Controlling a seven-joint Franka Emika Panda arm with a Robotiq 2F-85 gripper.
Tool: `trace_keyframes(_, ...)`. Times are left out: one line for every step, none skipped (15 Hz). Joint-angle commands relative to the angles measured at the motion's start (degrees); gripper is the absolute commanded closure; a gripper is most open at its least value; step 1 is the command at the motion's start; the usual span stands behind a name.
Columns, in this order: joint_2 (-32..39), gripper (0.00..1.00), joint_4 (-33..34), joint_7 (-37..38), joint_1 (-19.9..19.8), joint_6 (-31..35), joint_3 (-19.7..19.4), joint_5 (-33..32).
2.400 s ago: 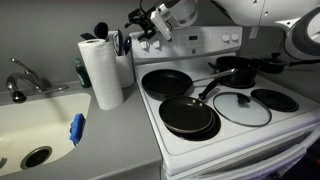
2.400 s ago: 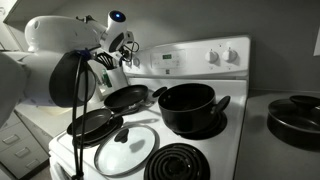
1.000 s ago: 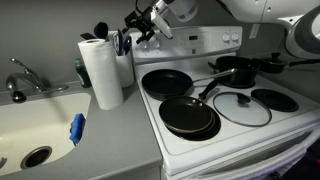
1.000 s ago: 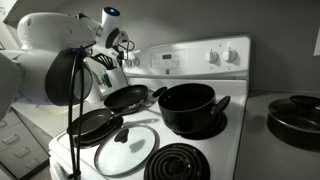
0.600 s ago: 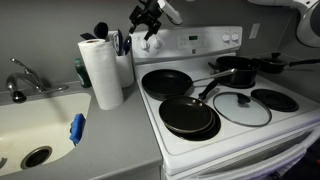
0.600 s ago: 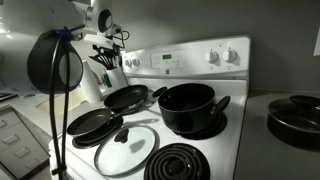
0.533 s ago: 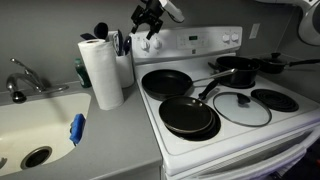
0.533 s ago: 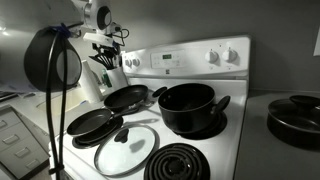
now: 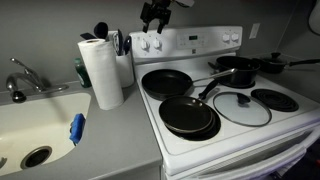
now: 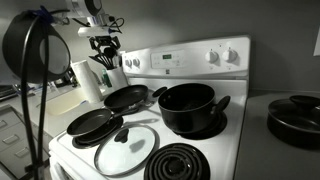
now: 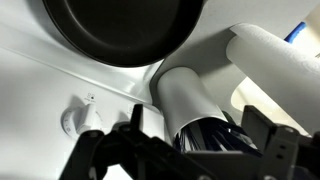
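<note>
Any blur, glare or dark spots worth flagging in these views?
Wrist view: the black gripper is blurred, the white cylindrical utensil holder clearer. In an exterior view a round black foreground object is soft; in an exterior view the white stove is evenly lit.

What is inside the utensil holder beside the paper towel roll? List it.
Dark utensils fill the utensil holder, and their ends stick out of its mouth. Its wall hides their lower parts and the bottom, so nothing else inside can be seen.
</note>
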Motion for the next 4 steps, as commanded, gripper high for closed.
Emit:
trace_keyframes(-2.82,0.0,-2.97,-0.63,0.41,-1.44,-1.31,-3.1)
trace_keyframes(-2.96,0.0,-3.1,-0.58,0.43,-1.29,-1.28,-3.85)
trace_keyframes(-2.94,0.0,-3.09,-0.49,0.47,-1.26,-1.23,-4.57)
trace_keyframes(-2.85,0.0,-3.09,-0.57,0.4,-0.76,-1.04,-5.06)
